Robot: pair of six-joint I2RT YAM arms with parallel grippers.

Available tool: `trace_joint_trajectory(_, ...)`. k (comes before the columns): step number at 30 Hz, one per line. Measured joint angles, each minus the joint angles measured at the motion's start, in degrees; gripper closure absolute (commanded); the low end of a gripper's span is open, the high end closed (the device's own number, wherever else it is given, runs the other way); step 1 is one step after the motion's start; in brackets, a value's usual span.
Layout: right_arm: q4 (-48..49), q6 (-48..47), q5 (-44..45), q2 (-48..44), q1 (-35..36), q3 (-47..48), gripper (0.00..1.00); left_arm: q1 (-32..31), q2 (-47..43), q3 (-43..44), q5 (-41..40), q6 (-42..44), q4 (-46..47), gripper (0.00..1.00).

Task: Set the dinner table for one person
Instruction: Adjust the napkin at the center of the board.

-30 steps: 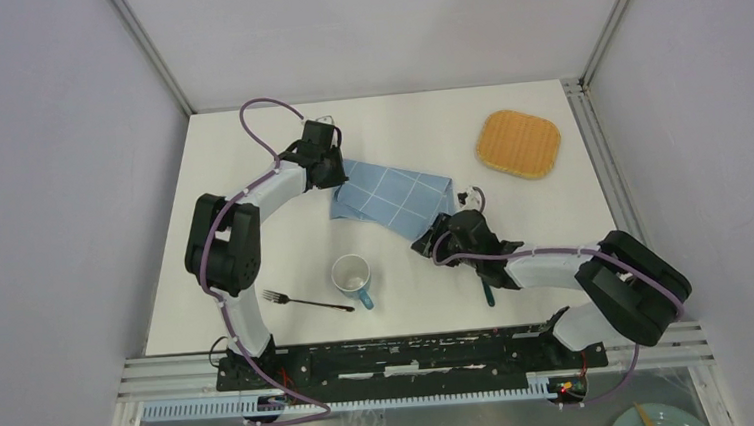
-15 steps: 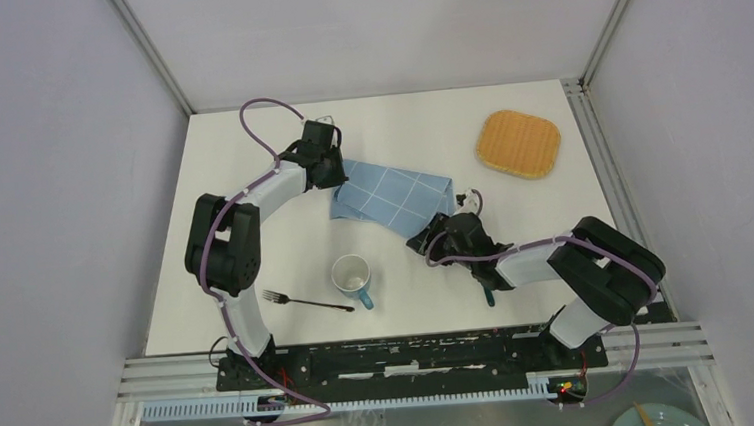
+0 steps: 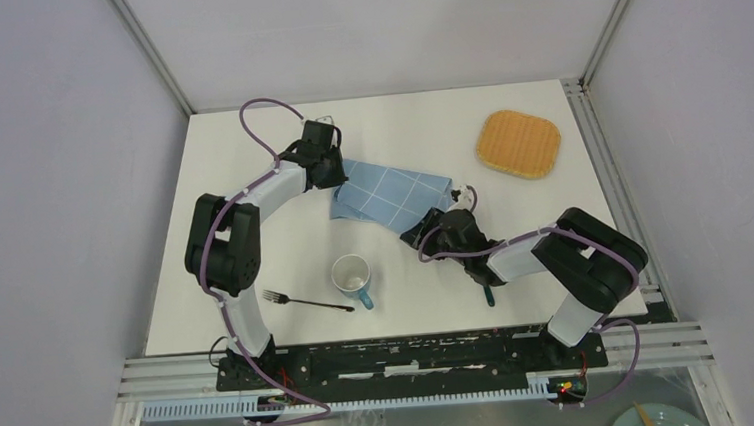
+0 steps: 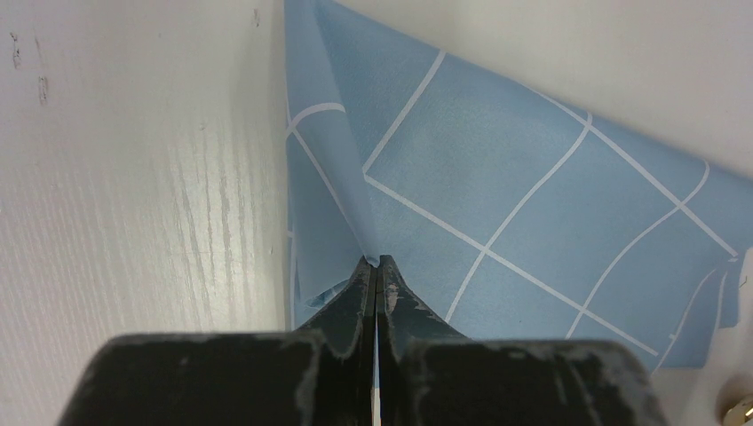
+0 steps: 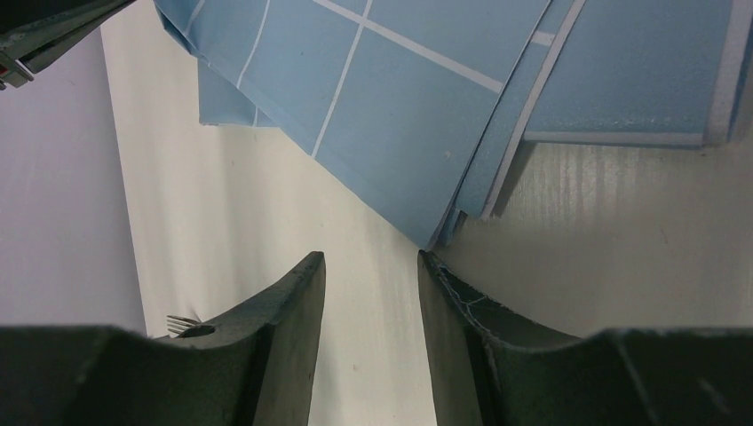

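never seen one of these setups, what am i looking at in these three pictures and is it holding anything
Two robot arms are bolted to the near edge of a white table. One picture looks down from above. The other two come from small cameras on each wrist, so the dark shapes at the bottom are that arm's own fingers. On the table lie a blue checked cloth, a mug, a fork and a tan mat. The left fingers are shut, pinching a fold of the cloth. The right fingers stand open beside a corner of the cloth, gripping nothing.
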Motion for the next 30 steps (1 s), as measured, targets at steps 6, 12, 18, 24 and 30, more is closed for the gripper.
trace_joint_trajectory(6,-0.96,-0.04,0.24,-0.46,0.0,0.13,0.5,0.0,0.0,0.0,0.0,0.0,0.0,0.98)
trace_joint_trajectory(12,-7.69,-1.51,1.92,-4.55,-0.02,-0.15,0.5,0.0,0.0,0.0,0.02,0.0,0.0,0.98)
trace_joint_trajectory(18,-9.07,-2.32,3.04,-5.44,-0.07,-0.39,0.51,0.0,0.0,0.0,0.02,0.0,0.0,0.98)
trace_joint_trajectory(24,-5.11,-2.36,3.43,-2.82,-0.26,0.02,0.5,0.0,0.0,0.0,0.02,0.0,0.0,0.98)
trace_joint_trajectory(30,-1.95,-2.27,3.74,0.15,-0.37,1.31,0.5,0.02,0.0,0.02,-0.02,0.02,-0.17,0.98)
